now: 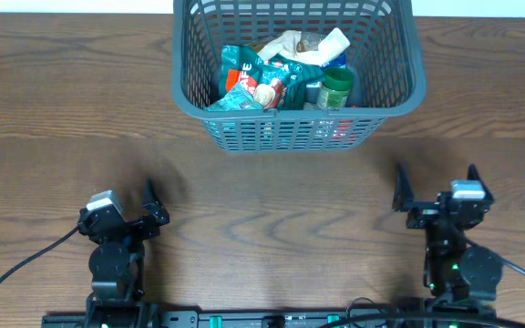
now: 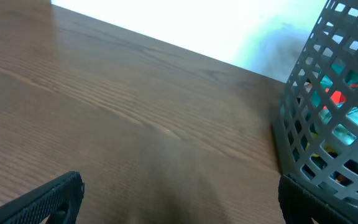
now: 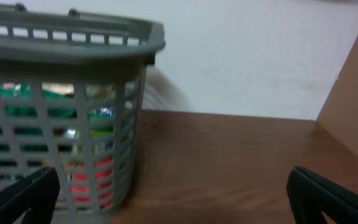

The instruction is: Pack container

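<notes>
The container [image 1: 399, 91] is a large dark grey lattice basket at the table's far middle. It holds teal snack packets [image 1: 244, 77], a crumpled pale wrapper [image 1: 290, 44] and a green-lidded jar [image 1: 335, 87]. It also shows in the left wrist view [image 2: 303, 124] and the right wrist view [image 3: 104, 46]. My left gripper [image 1: 149, 208] is open and empty near the front left, well short of the basket; its fingers frame bare wood [image 2: 179, 199]. My right gripper [image 1: 436, 185] is open and empty at the front right, its fingers wide apart [image 3: 173, 199].
The brown wooden table [image 1: 272, 200] stretches between both arms and the basket. A pale wall lies beyond the table's far edge [image 3: 247, 68]. Black cables run along the front edge by each arm base [image 1: 16, 264].
</notes>
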Action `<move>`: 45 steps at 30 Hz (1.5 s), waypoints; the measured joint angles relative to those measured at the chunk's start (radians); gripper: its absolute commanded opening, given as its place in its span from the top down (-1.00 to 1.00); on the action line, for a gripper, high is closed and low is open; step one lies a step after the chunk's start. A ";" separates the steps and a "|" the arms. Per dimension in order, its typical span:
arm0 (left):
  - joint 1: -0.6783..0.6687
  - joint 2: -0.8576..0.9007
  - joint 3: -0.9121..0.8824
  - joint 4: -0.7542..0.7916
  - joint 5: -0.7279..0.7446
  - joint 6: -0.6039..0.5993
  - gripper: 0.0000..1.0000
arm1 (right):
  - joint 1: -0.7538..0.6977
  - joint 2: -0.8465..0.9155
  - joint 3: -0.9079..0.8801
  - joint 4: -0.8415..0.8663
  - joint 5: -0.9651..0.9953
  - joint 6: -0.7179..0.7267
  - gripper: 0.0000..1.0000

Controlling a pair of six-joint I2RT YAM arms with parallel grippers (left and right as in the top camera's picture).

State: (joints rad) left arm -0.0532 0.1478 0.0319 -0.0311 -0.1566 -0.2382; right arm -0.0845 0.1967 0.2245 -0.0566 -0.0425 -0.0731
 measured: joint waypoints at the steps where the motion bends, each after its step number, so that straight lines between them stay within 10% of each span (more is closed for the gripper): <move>1: 0.000 0.000 0.000 0.000 0.000 0.000 -0.97 | 0.000 -0.014 -0.019 0.002 -0.004 0.000 -0.99; 45: 0.000 0.000 0.000 0.000 0.000 0.000 -0.97 | 0.000 -0.061 -0.216 -0.007 -0.014 0.116 -0.99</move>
State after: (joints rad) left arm -0.0532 0.1478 0.0319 -0.0311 -0.1570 -0.2382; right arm -0.0845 0.1352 0.0086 -0.0639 -0.0566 0.0425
